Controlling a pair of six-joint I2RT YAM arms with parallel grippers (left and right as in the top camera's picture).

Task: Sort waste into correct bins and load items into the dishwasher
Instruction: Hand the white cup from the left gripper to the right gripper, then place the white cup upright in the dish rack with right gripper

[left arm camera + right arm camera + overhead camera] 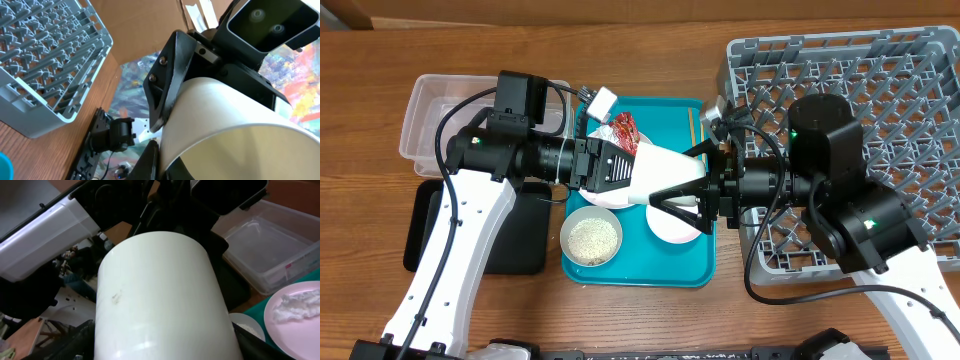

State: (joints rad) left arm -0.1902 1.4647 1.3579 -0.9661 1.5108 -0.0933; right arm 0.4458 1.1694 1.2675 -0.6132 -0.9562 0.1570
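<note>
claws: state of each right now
left claw: closed on the white cup
right claw: around the cup, grip cannot be told

The cup hung between the two claws, the left claw at its left and the right claw at its right, above the large tray. On that tray, a plate lay under the right claw. A bowl of rice stood in front of the left claw and a snack wrapper lay behind it. Chopsticks lay behind the right claw. The dish rack stood right of the right claw. The tub sat left of and behind the left claw, the shallow tray left of and in front of it.
</note>
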